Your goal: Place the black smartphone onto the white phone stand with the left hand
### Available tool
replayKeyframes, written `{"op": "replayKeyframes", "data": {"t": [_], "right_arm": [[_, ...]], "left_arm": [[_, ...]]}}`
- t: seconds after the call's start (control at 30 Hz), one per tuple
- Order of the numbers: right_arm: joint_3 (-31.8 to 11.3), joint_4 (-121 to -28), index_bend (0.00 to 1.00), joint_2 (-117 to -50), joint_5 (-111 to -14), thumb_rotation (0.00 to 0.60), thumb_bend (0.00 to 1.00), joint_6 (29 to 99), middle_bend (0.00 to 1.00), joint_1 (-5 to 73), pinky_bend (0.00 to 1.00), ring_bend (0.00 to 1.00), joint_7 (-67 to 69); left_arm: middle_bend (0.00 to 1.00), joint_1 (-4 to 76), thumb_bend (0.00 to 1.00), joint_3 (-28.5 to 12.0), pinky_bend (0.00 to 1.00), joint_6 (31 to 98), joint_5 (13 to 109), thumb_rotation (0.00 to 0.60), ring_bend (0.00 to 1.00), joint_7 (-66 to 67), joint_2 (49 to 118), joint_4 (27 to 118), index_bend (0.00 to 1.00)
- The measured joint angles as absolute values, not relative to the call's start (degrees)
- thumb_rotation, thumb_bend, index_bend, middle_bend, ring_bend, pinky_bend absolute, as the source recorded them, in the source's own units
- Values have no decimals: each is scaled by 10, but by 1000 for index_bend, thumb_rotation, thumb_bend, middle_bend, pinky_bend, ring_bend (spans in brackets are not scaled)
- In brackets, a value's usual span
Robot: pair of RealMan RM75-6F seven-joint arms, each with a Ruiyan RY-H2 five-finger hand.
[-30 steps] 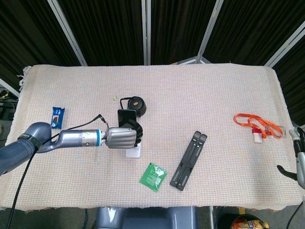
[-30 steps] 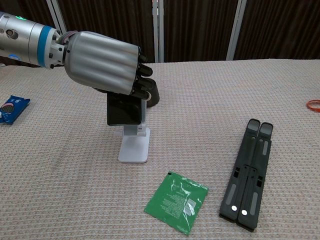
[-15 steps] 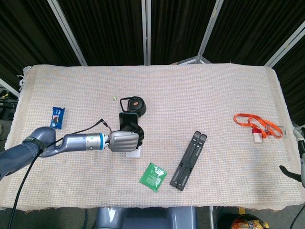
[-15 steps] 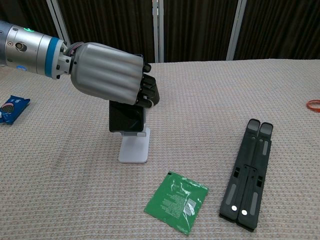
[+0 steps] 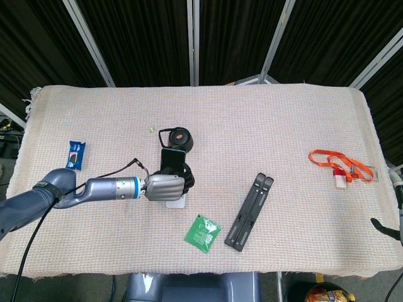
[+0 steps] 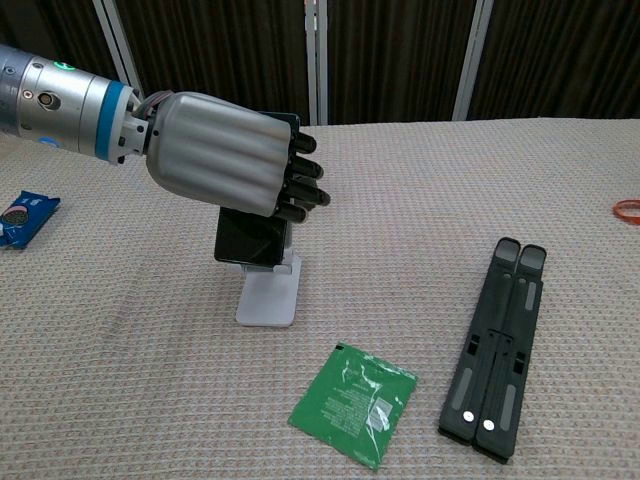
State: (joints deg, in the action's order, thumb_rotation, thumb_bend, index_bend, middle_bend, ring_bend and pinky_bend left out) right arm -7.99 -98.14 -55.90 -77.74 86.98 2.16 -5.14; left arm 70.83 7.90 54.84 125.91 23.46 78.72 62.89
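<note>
Over woven tablecloth [image 6: 420, 200], left robot hand [image 6: 225, 165] grips black smartphone [image 6: 250, 240] on white phone stand [image 6: 268, 300].

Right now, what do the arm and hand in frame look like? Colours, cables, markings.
The left hand has a smooth ribbed silver-grey back and black fingers. Its wrist is a metallic silver cylinder with a light blue band and a small green mark. A thin black cable loops off the forearm, and the upper arm is dark blue-grey. The right hand barely shows at the frame edge.
</note>
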Motion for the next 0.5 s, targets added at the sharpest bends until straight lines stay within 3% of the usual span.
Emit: {"op": "replayKeyframes", "data": {"t": [0.2, 0.5], "right_arm": [[-79, -983, 0, -559, -778, 600, 0, 869, 0, 22, 0, 0, -54], [-77, -985, 0, -559, -783, 600, 0, 869, 0, 22, 0, 0, -55]], "left_arm": [[0, 710, 0, 82, 138, 551, 1253, 600, 10, 242, 774, 642, 133], [0, 698, 0, 72, 128, 586, 1238, 600, 3, 249, 749, 672, 113]]}}
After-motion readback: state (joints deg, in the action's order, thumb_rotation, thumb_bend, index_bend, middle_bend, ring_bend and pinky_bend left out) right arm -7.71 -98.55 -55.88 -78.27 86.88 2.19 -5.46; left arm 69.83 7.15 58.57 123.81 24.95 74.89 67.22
